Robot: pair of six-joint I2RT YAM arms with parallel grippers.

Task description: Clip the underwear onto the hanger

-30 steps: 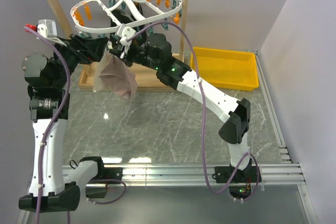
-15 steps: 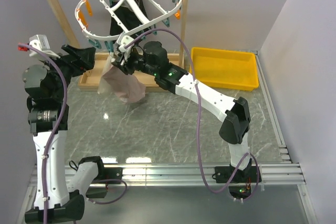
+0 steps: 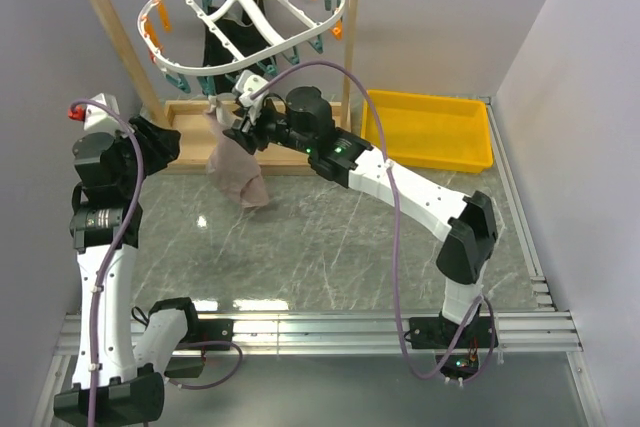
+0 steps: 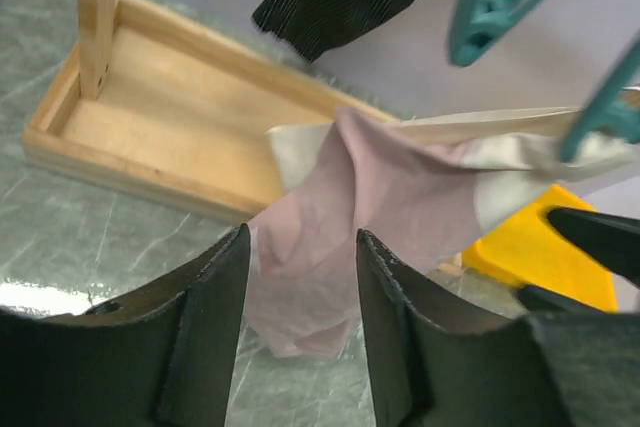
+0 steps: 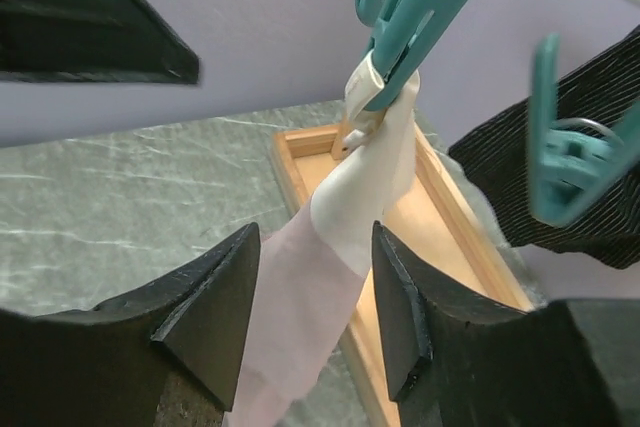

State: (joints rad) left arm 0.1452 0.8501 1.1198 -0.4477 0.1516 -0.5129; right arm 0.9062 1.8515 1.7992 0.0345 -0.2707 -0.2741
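Observation:
The underwear (image 3: 238, 162), mauve with a pale waistband, hangs by one corner from a teal clothespin (image 5: 415, 17) of the white oval hanger (image 3: 300, 39) on the wooden rack. The fabric droops down above the table. My right gripper (image 3: 243, 127) is just right of the clipped corner, open, and its fingers (image 5: 215, 317) frame the hanging underwear (image 5: 330, 237) without touching it. My left gripper (image 3: 170, 139) stands to the left of the garment, open and empty. Its view shows the underwear (image 4: 380, 197) beyond the jaws and a teal peg (image 4: 600, 107) biting the waistband.
A black garment (image 3: 222, 42) hangs from the far side of the hanger. The rack's wooden base tray (image 4: 150, 117) lies under it, with upright posts (image 3: 110, 32) at the sides. A yellow bin (image 3: 430, 129) sits to the right on the grey marble table.
My right gripper has opened and drawn back slightly. My left arm has pulled away to the left and lower, its jaws narrower. The hanger has swung back level; the underwear hangs from the peg.

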